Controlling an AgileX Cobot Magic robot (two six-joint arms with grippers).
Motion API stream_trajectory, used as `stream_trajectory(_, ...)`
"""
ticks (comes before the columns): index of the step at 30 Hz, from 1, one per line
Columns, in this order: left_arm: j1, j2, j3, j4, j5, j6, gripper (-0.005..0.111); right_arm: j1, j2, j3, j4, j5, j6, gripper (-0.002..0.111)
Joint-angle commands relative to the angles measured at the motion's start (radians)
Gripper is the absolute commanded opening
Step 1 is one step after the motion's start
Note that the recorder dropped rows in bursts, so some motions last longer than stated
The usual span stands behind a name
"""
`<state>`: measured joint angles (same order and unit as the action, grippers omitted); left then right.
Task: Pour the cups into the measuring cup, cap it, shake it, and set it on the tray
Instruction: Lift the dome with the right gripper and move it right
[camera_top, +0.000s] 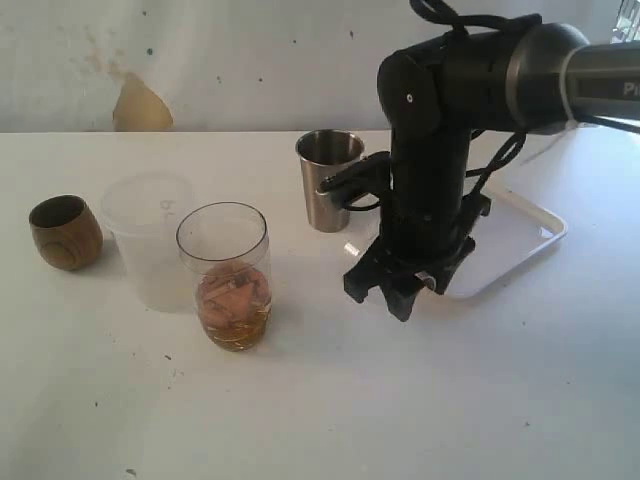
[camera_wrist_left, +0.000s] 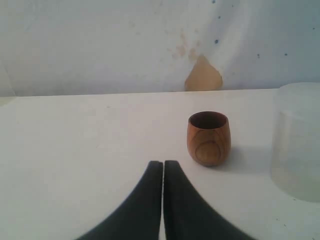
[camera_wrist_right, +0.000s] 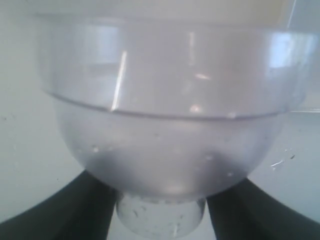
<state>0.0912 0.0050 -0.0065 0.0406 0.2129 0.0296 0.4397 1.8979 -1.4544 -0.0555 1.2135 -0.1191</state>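
Right tool (camera_wrist_right: 160, 207) grips a clear domed cap (camera_wrist_right: 165, 100) (plain only in wrist view); left tool (camera_wrist_left: 163, 167) fully closed.

This looks like a plain robot lab or test room. A black jointed robot arm (camera_top: 430, 150) trailing loose cabling (camera_top: 497, 165) reaches over a bare white worktop (camera_top: 400, 420). Behind it is a stained white wall (camera_top: 300, 60) with a patch of peeled paint (camera_top: 140, 105). A wooden cup (camera_top: 65, 232), a steel tumbler (camera_top: 328, 180) and a white tray (camera_top: 535, 235) stand as props.
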Motion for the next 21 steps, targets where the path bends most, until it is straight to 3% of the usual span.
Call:
stream_trajectory(1, 0.001, -0.005, 0.006, -0.006, -0.010, -0.002, 0.001, -0.001, -0.082, 0.012, -0.105, 0.008, -0.122, 0.000)
stream_trajectory(9, 0.001, -0.005, 0.006, -0.006, -0.010, -0.002, 0.001, 0.072, -0.161, 0.207, -0.376, 0.008, -0.456, 0.000)
stream_trajectory(14, 0.001, -0.005, 0.006, -0.006, -0.010, -0.002, 0.001, 0.130, -0.184, 0.334, -0.748, 0.008, -0.552, 0.000)
stream_trajectory(21, 0.001, -0.005, 0.006, -0.006, -0.010, -0.002, 0.001, 0.220, -0.194, 0.487, -1.061, 0.008, -0.735, 0.000)
